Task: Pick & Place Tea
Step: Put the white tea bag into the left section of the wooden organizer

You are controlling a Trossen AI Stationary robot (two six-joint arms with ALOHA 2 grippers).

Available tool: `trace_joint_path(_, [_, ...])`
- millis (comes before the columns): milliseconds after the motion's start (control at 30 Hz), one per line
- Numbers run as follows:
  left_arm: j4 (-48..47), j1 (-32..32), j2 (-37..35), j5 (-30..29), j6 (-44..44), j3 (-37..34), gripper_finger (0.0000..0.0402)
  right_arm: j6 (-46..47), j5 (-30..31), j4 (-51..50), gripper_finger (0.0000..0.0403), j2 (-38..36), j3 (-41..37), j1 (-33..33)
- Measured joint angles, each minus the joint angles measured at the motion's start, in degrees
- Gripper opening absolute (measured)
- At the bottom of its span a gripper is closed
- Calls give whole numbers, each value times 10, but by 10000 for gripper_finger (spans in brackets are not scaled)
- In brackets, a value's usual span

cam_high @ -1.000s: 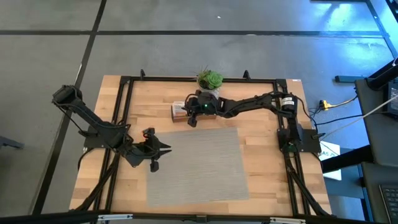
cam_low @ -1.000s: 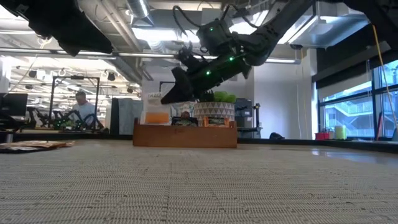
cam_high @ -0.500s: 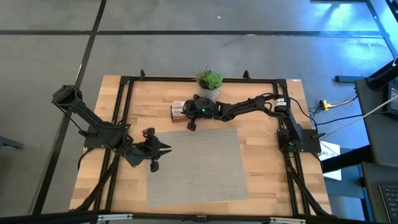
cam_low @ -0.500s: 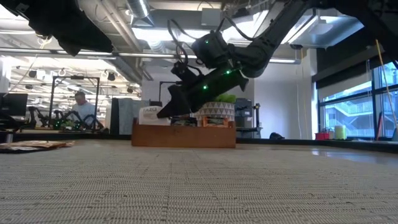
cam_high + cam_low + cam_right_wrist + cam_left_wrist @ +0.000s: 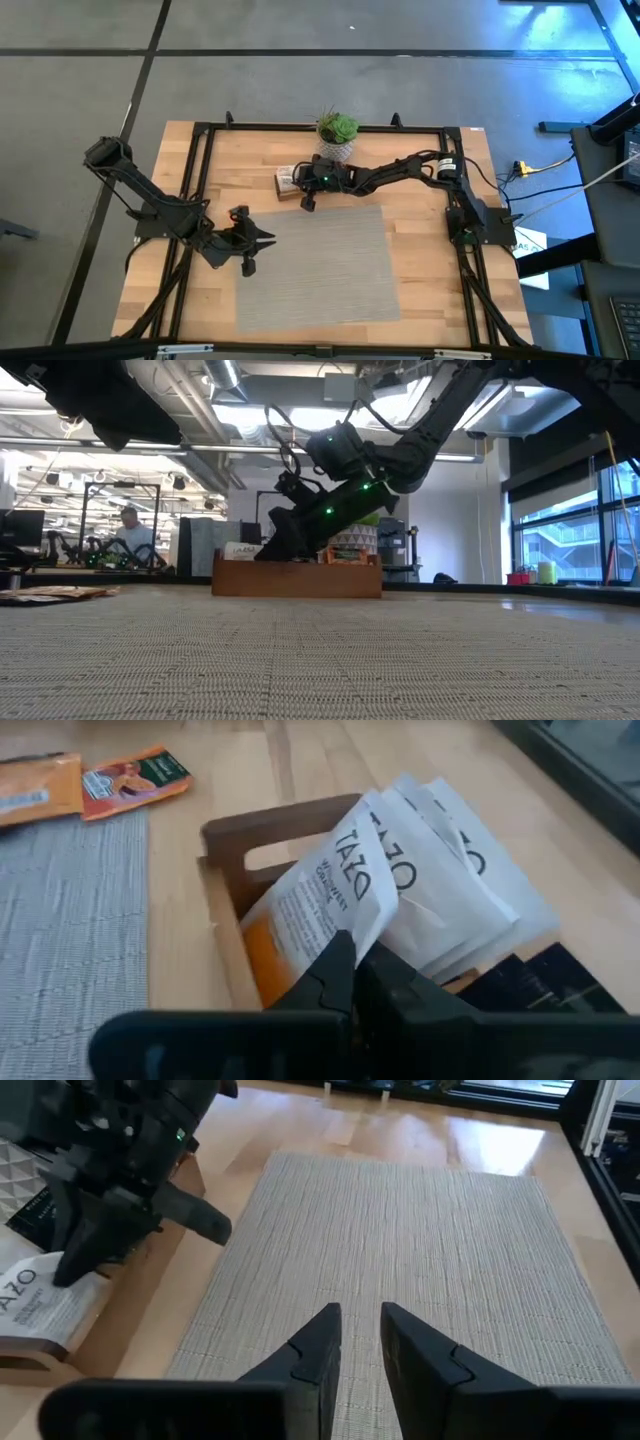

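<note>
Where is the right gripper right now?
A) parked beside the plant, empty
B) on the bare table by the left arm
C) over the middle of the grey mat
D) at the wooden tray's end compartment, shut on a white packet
D: in the right wrist view the right gripper pinches a white packet standing in the tray end compartment.

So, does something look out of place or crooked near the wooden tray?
Yes. Two orange tea packets lie loose beside the grey mat, outside the wooden tray. In the tray, the white packets lean unevenly; the right gripper pinches one.
</note>
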Motion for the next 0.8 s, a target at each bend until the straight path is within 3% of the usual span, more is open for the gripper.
trace_joint_path(300, [0,0,0,13,-1,0,72,5,-2,1,22,0,1,0])
trace_joint_path(600, [0,0,0,15,-1,0,73,-10,-2,-3,126,-4,28,0])
trace_joint_path(800, [-1,0,0,27,-3,0,72,-13,35,-92,178,-24,54,0])
